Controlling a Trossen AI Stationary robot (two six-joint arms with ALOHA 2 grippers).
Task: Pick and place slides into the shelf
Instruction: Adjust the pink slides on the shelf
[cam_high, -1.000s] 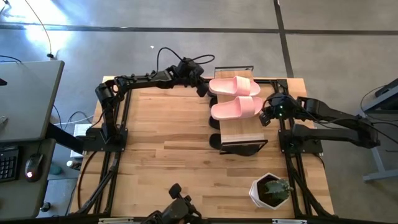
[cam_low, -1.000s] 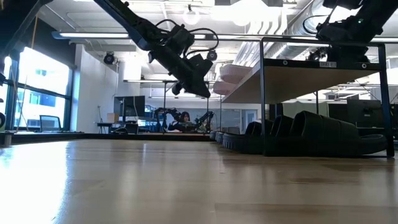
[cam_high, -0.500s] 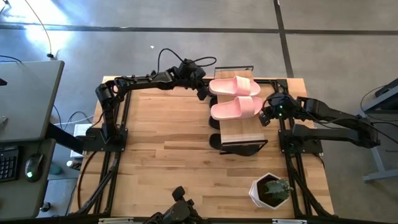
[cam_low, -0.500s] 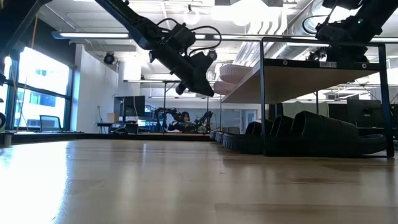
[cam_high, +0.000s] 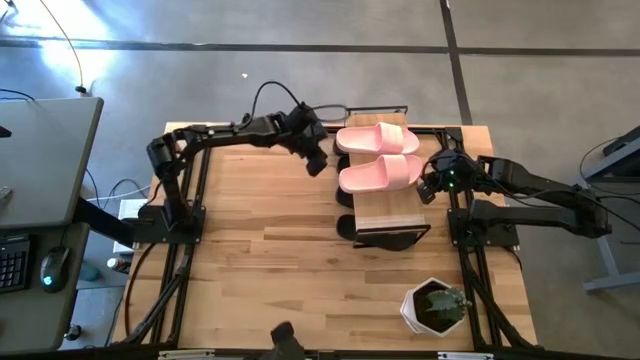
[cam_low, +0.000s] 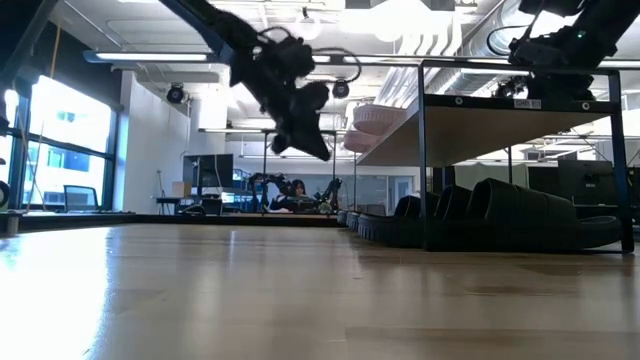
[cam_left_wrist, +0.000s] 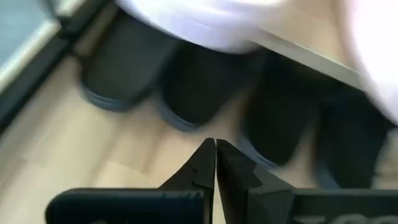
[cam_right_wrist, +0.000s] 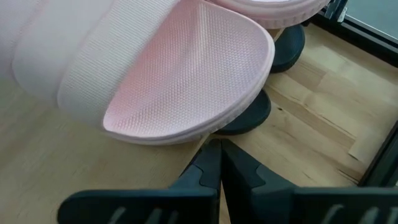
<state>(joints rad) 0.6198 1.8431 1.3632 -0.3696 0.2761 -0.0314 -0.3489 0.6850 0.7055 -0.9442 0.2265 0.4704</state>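
Left gripper hangs above the table just beside the shelf, fingers pressed together, holding nothing. Right gripper sits at the shelf's other side, fingers closed too, right by the nearer of the pink slides. Both pink slides lie side by side on the top plank. Underneath, black slides line the lower tier, four by the look of it, though that view is blurry.
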